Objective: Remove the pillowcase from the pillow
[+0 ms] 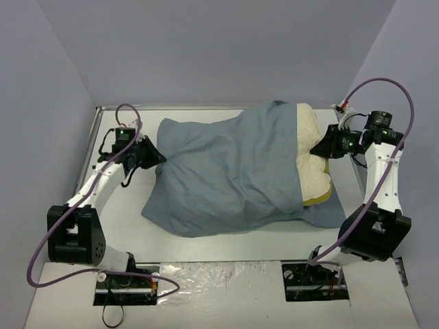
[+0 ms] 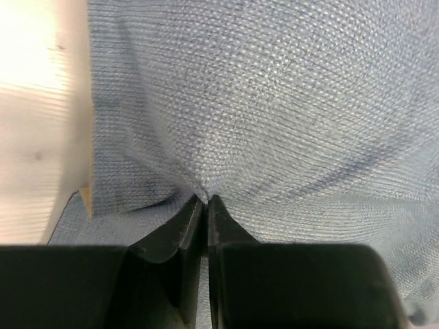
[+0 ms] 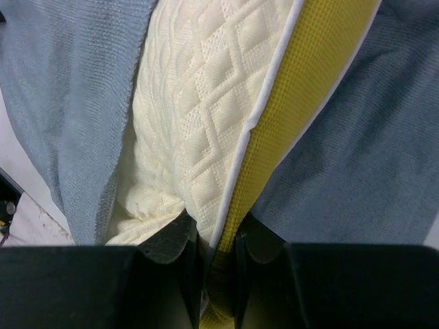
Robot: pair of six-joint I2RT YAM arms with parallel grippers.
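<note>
The blue-grey pillowcase lies wrinkled across the middle of the table and covers most of the pillow. The cream quilted pillow sticks out of its right end, with its yellow side edge showing. My left gripper is shut on the pillowcase's left end; in the left wrist view its fingertips pinch a pucker of the blue weave. My right gripper is shut on the pillow's edge; in the right wrist view the jaws clamp the yellow band and cream quilting.
The white table has raised rims on the left and right. Both arm bases stand at the near edge. A strip of pillowcase lies under the pillow's near corner. Purple cables loop from both arms.
</note>
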